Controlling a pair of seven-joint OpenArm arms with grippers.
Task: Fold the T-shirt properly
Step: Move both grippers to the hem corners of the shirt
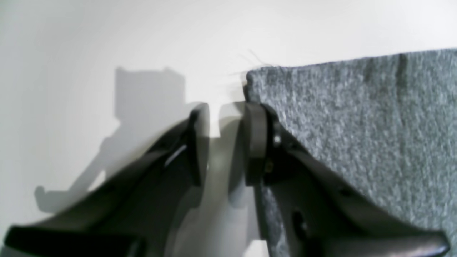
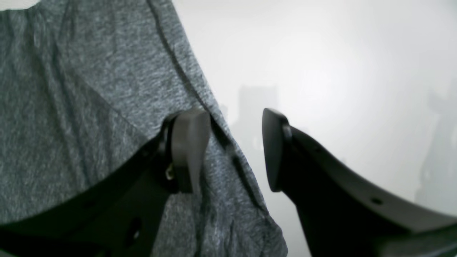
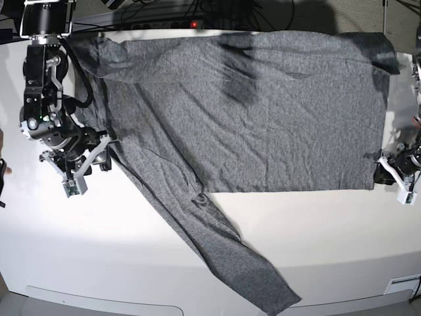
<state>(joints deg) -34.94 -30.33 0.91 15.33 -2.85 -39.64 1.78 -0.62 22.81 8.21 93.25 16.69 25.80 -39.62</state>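
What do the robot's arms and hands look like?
The arms are black with black cables looping beside them. Each hand has two curved black fingers with flat pads: the left hand and the right hand. From above, the fingers look black.

T-shirt (image 3: 263,112) far edge partly shadowed, left arm (image 3: 402,164) cut off by base view's right edge, both wrist views soft and blurred, T-shirt cropped by their frames, finger bases out of frame
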